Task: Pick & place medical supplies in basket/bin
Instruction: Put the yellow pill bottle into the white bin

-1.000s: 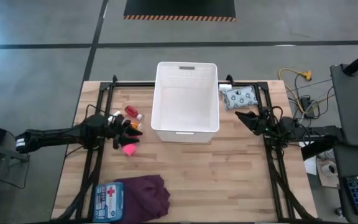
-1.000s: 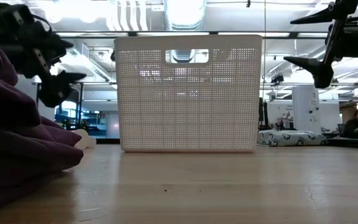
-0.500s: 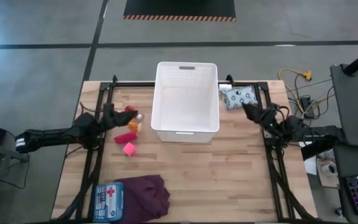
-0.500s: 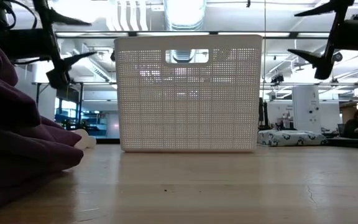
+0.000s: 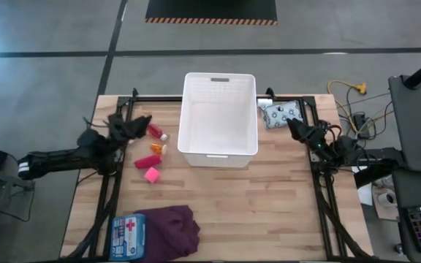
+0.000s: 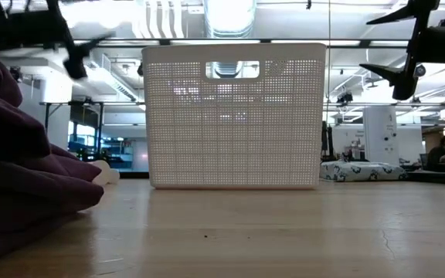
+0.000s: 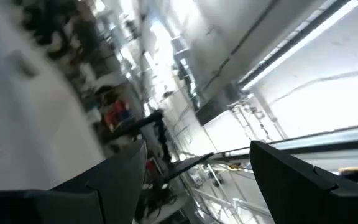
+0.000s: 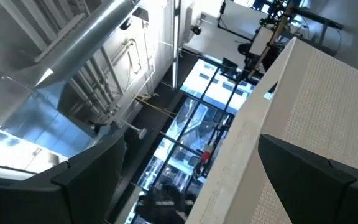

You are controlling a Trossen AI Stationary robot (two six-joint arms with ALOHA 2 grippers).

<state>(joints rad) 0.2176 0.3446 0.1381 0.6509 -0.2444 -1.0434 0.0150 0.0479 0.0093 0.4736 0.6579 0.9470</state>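
Basket (image 5: 219, 117) between both raised arms

Even, soft light fills the overhead picture, with faint shadows beside the white basket (image 5: 219, 117). At table level, ceiling lamps glare white along the top edge, backlighting the basket's mesh; the purple cloth (image 6: 22, 185) at lower left is close and out of focus. The left wrist picture is smeared with motion blur, a bright strip flaring at upper right. The right wrist picture is sharper.
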